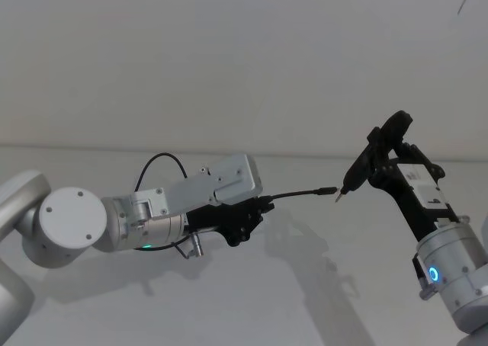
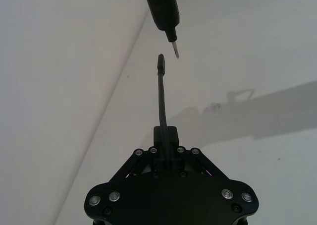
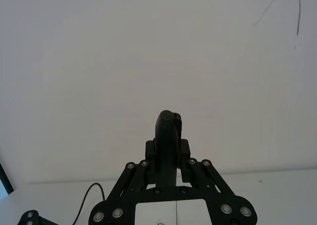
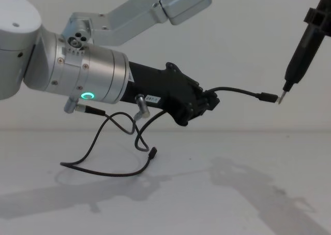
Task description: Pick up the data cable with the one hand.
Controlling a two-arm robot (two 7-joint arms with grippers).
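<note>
Above the table [image 4: 248, 204], the left gripper [image 4: 207, 103] is closed on the data cable [image 4: 239, 92] a short way behind one plug. That free end sticks straight out along the gripper's own line, toward the robot's right. The rest of the cord hangs back under the wrist in a loose loop; whether it touches the table is unclear. The right gripper [image 1: 379, 161] is closed round a pen-like tool [image 1: 353, 173], whose metal tip sits just beside the raised plug, apparently not touching. By my reading, the pickup looks done.
</note>
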